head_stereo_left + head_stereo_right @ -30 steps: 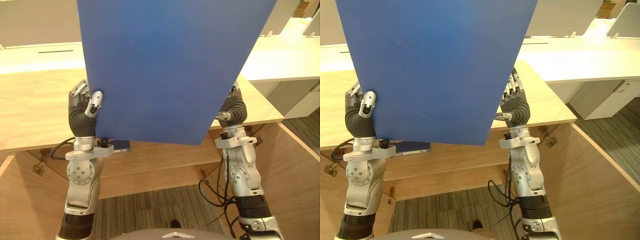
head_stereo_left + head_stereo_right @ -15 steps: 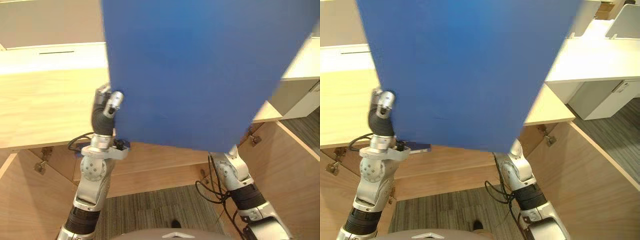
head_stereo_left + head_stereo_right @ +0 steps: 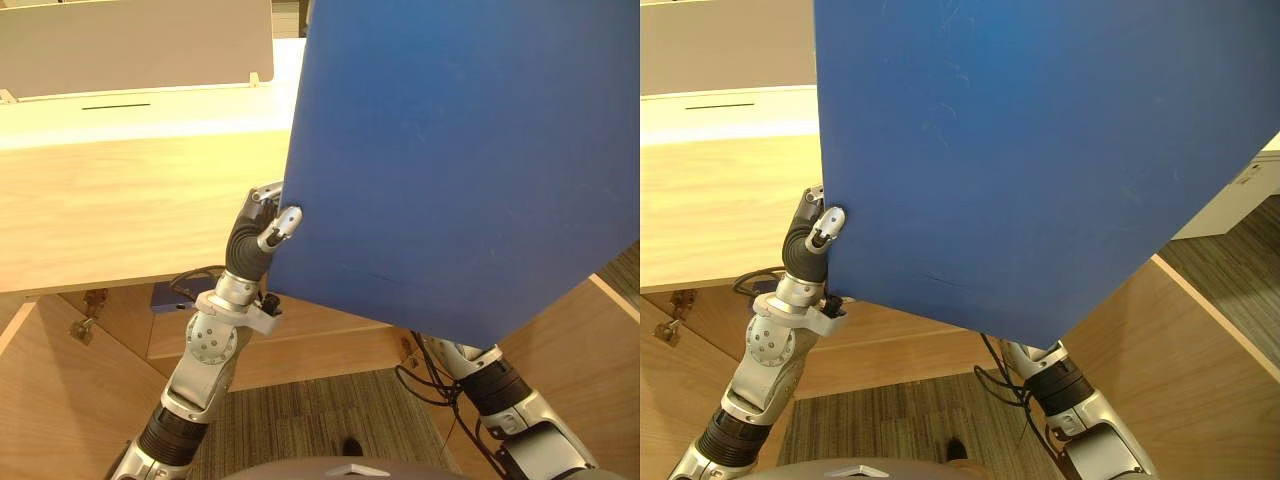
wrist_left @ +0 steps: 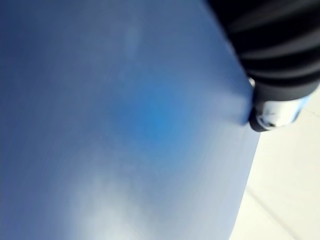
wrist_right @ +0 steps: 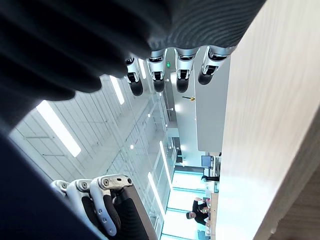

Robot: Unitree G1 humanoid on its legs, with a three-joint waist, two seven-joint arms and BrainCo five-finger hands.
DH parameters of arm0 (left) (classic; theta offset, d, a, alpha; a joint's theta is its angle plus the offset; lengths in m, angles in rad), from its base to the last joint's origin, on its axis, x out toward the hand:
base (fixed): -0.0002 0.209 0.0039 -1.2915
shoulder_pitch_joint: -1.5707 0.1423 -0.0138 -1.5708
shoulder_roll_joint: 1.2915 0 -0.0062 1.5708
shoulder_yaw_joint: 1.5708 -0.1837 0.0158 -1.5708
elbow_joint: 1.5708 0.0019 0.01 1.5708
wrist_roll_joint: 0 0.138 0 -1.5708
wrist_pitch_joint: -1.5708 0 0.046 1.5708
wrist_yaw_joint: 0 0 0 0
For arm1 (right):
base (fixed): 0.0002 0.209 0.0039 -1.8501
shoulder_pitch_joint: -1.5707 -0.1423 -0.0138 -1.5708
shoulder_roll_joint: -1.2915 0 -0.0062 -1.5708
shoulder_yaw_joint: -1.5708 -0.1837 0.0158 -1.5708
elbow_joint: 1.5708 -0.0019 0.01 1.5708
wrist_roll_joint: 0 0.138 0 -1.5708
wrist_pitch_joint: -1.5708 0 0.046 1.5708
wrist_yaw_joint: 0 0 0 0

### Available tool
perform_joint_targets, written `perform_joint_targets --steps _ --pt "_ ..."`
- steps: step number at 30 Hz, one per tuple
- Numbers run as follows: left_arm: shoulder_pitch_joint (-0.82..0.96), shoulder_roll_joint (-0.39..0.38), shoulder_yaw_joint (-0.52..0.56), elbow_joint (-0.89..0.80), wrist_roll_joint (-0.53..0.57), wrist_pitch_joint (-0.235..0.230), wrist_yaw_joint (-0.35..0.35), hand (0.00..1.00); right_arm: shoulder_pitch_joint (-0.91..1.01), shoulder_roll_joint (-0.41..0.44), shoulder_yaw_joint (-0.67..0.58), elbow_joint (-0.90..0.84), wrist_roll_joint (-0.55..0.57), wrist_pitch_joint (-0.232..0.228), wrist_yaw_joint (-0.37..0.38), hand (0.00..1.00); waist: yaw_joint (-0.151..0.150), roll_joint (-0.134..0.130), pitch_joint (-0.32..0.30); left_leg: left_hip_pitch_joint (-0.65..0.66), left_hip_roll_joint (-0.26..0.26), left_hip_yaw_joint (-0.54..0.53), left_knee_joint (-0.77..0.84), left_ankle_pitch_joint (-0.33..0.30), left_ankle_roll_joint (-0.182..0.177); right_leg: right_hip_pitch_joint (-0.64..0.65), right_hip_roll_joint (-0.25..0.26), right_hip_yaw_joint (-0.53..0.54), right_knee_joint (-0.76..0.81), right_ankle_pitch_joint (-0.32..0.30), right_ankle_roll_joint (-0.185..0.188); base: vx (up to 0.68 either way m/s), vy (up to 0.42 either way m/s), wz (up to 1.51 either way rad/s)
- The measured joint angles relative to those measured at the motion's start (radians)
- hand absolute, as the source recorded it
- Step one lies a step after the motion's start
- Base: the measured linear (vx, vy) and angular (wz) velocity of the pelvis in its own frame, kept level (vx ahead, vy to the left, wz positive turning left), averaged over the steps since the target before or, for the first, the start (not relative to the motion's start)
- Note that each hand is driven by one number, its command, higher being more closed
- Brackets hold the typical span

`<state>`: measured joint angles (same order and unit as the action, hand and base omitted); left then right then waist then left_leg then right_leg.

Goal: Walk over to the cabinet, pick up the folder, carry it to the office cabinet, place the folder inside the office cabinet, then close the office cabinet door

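Observation:
A large blue folder (image 3: 460, 150) is held up in front of me, tilted, and covers most of the right side of both eye views. My left hand (image 3: 255, 235) grips its lower left edge, thumb on the front face and fingers behind. In the left wrist view the folder (image 4: 125, 125) lies right against the hand (image 4: 272, 112). Behind the folder, the right wrist view shows my right hand (image 5: 165, 70) with its fingers straight along the folder's back. The left hand's fingers (image 5: 100, 200) show across from it.
A light wooden cabinet top (image 3: 120, 210) stretches across in front. Below it the cabinet stands with doors swung out at left (image 3: 40, 400) and right (image 3: 1200, 340). A small blue item (image 3: 165, 296) lies on the inner shelf. A white desk (image 3: 120, 105) stands behind.
The folder has swung to the right and tilted. My left hand has moved right with it, and my right hand has gone out of sight behind the folder.

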<state>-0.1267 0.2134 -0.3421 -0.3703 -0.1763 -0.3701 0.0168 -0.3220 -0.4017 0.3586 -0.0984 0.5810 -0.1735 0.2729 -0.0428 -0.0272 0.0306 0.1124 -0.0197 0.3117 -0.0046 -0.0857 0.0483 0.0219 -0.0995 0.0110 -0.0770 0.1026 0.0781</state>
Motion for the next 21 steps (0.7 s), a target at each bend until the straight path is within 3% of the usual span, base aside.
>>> perform_joint_targets --steps 5,10,16,21 --pt "0.012 -0.017 0.078 0.011 0.019 0.000 0.022 1.00 0.058 0.099 -0.107 0.003 -0.041 -0.017 -0.065 0.00 0.000 0.001 -0.001 0.010 -0.003 -0.004 -0.021 0.012 0.000 0.003 0.000 -0.004 0.001 0.000 0.000 -0.05 -0.041 0.03" --pt "0.085 -0.048 0.195 0.040 0.027 0.004 0.067 1.00 0.136 0.207 -0.303 0.020 -0.123 -0.051 -0.162 0.00 -0.001 0.001 -0.001 0.019 -0.006 -0.010 -0.037 0.024 0.002 0.007 -0.001 -0.016 0.002 0.000 0.000 -0.05 -0.035 0.04" --pt "0.129 -0.078 0.355 0.039 0.044 0.005 0.145 1.00 0.204 0.254 -0.460 0.046 -0.157 -0.072 -0.268 0.00 0.000 0.001 -0.001 0.037 -0.010 -0.015 -0.072 0.043 -0.001 0.012 -0.001 -0.022 0.001 -0.004 0.005 -0.05 -0.034 0.02" --pt "0.130 -0.096 0.429 0.024 0.045 0.005 0.175 1.00 0.205 0.274 -0.527 0.033 -0.157 -0.088 -0.287 0.00 -0.003 0.001 -0.001 0.042 -0.009 -0.015 -0.073 0.043 -0.001 0.018 -0.001 -0.022 0.000 -0.005 0.006 -0.04 -0.030 0.00"
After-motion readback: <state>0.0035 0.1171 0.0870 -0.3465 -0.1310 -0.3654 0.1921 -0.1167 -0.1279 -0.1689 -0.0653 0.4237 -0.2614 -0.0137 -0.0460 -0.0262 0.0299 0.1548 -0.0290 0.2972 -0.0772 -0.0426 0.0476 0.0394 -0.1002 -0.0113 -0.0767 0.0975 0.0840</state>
